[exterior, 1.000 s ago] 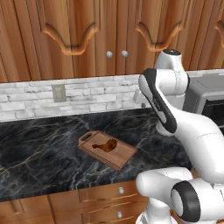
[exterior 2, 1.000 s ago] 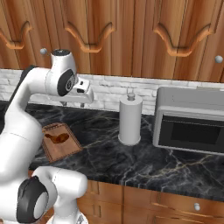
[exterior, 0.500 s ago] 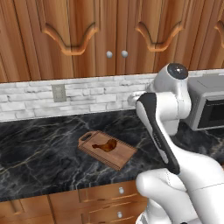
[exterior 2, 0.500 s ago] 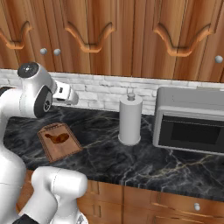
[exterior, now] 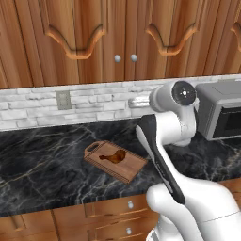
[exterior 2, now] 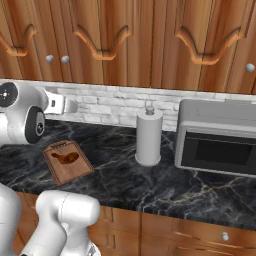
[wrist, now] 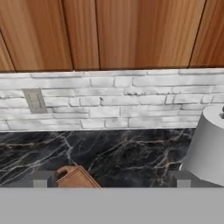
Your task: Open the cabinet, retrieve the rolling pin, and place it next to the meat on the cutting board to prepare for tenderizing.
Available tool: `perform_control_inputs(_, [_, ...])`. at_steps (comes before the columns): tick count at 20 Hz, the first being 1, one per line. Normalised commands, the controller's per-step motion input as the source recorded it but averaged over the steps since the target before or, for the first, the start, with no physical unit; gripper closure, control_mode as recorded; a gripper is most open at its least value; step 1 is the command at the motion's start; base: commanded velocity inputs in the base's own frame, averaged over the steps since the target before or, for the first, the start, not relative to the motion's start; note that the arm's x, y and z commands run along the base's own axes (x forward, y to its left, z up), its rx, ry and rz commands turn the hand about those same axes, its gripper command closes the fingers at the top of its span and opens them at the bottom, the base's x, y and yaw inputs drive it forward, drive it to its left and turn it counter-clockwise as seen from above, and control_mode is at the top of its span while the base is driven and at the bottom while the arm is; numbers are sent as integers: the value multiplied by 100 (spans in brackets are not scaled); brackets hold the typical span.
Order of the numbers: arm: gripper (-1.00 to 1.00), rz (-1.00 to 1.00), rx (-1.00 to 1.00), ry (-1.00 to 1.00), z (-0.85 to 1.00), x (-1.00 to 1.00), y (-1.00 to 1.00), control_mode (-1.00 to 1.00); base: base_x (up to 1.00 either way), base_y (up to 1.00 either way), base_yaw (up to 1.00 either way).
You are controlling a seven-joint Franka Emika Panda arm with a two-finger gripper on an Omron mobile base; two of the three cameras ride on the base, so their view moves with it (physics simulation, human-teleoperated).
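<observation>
Reaching for the cabinet (exterior: 124,42) is judged to be the step in hand, since both doors are shut and the rolling pin, presumably inside, cannot be seen. From left to right in the left base view: the cutting board (exterior: 115,160) lies on the dark marble bench (exterior: 42,169) with the meat (exterior: 113,156) on it; the two knobs (exterior: 125,58) sit above; the claw (exterior: 140,101) points at the tiled backsplash (exterior: 94,103), well below them. In the hand view its fingertips (wrist: 43,179) stand spread wide, holding nothing. To do this well, raise the claw to one knob, centre the jaws on it, then close and pull along the door's arc. The paper towel roll (wrist: 208,146) is cut off at the hand view's right edge.
</observation>
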Motion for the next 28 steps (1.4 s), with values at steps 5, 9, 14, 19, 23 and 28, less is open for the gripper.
perform_control_inputs(5, [-100,0,-4,-21,60,4,1,-100,0,0,0])
perform_control_inputs(9, [-100,0,-2,-18,53,2,2,-100,0,0,0])
perform_control_inputs(14, [-100,0,0,-14,36,0,3,-100,0,0,0])
perform_control_inputs(19, [-100,0,0,-14,29,0,1,-100,0,0,0])
perform_control_inputs(23, [-100,0,0,0,0,0,2,-100,0,0,0])
perform_control_inputs(28, [-100,0,0,0,0,8,0,-100,0,0,0])
